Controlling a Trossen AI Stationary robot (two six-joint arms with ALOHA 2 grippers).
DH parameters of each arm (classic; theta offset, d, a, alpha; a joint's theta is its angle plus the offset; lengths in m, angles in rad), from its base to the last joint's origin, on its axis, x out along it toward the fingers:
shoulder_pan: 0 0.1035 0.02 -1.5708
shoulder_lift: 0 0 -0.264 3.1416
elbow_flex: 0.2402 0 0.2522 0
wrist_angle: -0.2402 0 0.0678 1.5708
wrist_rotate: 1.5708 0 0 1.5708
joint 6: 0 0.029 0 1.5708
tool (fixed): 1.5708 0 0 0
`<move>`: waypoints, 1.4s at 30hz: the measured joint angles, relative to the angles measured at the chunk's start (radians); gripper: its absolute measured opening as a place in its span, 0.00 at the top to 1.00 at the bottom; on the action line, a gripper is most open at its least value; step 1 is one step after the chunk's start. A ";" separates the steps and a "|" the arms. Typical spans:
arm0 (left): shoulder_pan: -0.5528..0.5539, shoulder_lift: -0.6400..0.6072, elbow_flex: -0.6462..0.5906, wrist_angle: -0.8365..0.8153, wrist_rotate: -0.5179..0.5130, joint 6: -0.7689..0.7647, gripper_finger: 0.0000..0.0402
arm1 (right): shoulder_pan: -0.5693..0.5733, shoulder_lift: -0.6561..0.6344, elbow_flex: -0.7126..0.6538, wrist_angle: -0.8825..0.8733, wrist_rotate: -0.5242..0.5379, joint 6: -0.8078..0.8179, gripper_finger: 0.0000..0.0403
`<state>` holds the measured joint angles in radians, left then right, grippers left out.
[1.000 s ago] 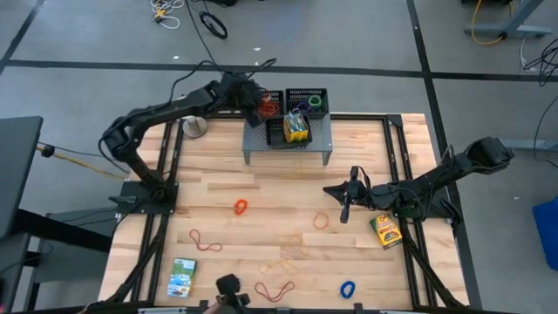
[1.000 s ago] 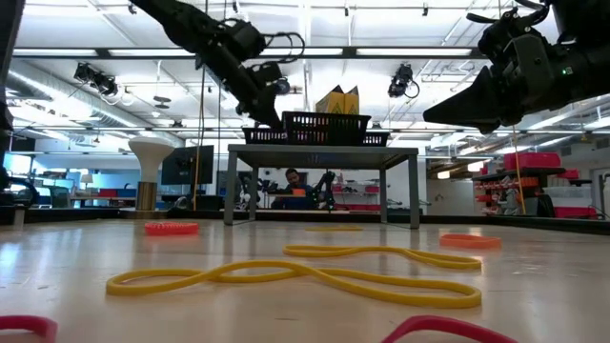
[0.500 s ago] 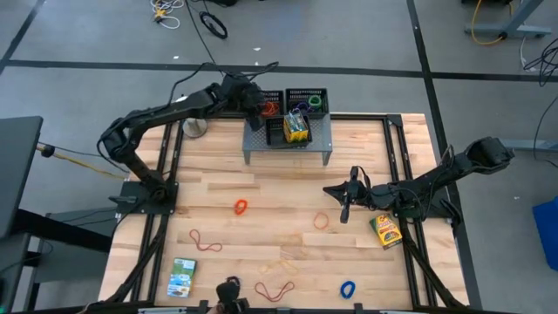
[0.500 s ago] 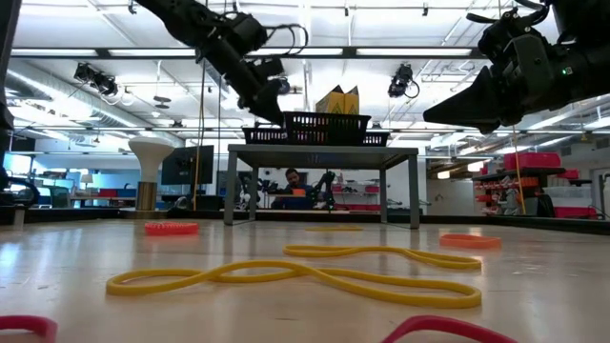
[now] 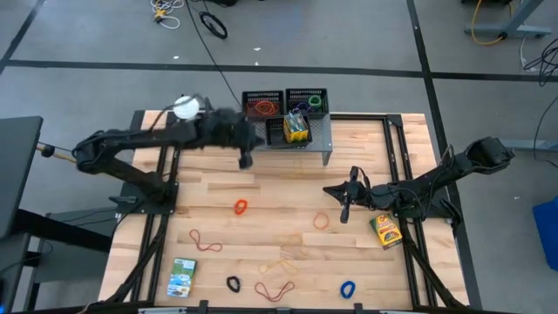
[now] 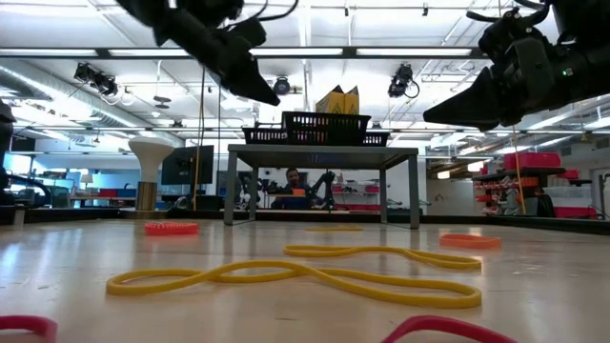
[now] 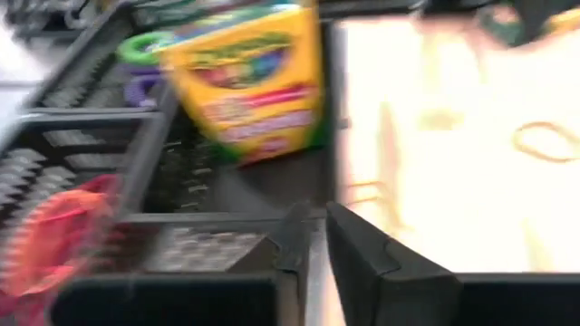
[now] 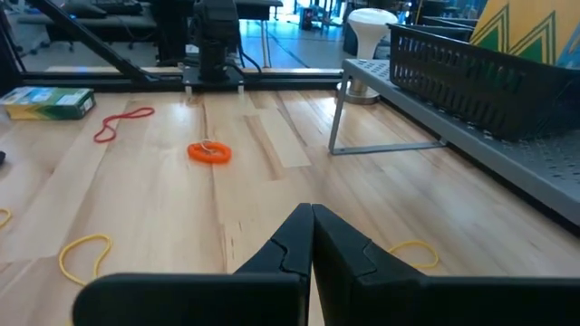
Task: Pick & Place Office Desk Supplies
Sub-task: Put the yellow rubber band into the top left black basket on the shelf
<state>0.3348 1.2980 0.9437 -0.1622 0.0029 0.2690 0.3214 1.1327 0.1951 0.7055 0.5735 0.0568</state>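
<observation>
— Where is the left gripper (image 5: 245, 161) hanging?

— It is hovering over the front left corner of the grey perforated shelf (image 5: 316, 144). Its fingers (image 7: 362, 263) are showing only a thin slit with nothing in it; I cannot tell whether they are fully closed. Just ahead of it, the black mesh trays (image 7: 154, 145) are sitting on the shelf, one holding a crayon box (image 7: 258, 81), another red rubber bands (image 5: 262, 108).

— And open room?

— Bare wood is lying on its table side, with an orange rubber band (image 5: 241, 207) well apart.

— The right gripper (image 5: 345, 209)?

— It is waiting with fingers pressed together, empty, above the table's middle. An orange loop (image 5: 321, 221) is lying just beside it, a second crayon box (image 5: 384, 230) behind it near the right edge. A blue band (image 5: 348, 288), black band (image 5: 233, 283) and green-white box (image 5: 182, 276) are lying near the front edge.
</observation>
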 joint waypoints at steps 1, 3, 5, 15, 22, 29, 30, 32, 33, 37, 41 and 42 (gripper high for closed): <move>-0.027 -0.012 -0.046 0.059 -0.001 -0.014 0.93 | 0.000 0.000 0.000 0.000 0.000 -0.008 0.97; -0.085 -0.031 -0.135 0.179 -0.001 -0.039 0.97 | 0.000 0.000 0.000 0.000 0.000 -0.017 0.97; -0.140 -0.036 -0.214 0.317 -0.002 -0.077 0.98 | 0.000 0.000 0.000 0.000 0.000 -0.017 0.97; -0.368 -0.006 -0.518 0.823 -0.152 -0.236 0.97 | 0.000 0.000 0.000 0.000 -0.004 -0.018 0.97; -0.459 0.001 -0.593 0.826 -0.320 -0.307 0.96 | 0.000 0.000 0.000 0.014 -0.231 0.199 0.97; -0.500 0.090 -0.606 0.918 -0.317 -0.295 0.97 | 0.000 0.000 0.001 0.221 -0.333 0.286 0.97; -0.501 0.115 -0.606 0.952 -0.317 -0.295 0.97 | 0.000 0.000 0.001 0.245 -0.365 0.284 0.97; -0.500 0.169 -0.606 1.025 -0.309 -0.295 0.97 | 0.002 0.000 0.002 0.249 -0.415 0.259 0.97; -0.500 0.201 -0.605 1.071 -0.298 -0.295 0.97 | 0.007 0.000 0.002 0.239 -0.418 0.257 0.97; -0.499 0.334 -0.605 1.247 -0.231 -0.297 0.98 | 0.041 0.000 0.024 0.107 -0.334 0.298 0.97; -0.499 0.448 -0.605 1.402 -0.177 -0.310 0.98 | 0.085 0.018 0.176 -0.285 -0.223 0.381 0.96; -0.499 0.471 -0.605 1.430 -0.176 -0.310 0.98 | 0.095 0.035 0.225 -0.394 -0.201 0.410 0.95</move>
<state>-0.1646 1.7688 0.3389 1.2677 -0.1730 -0.0413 0.4165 1.1674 0.4197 0.3110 0.3724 0.4671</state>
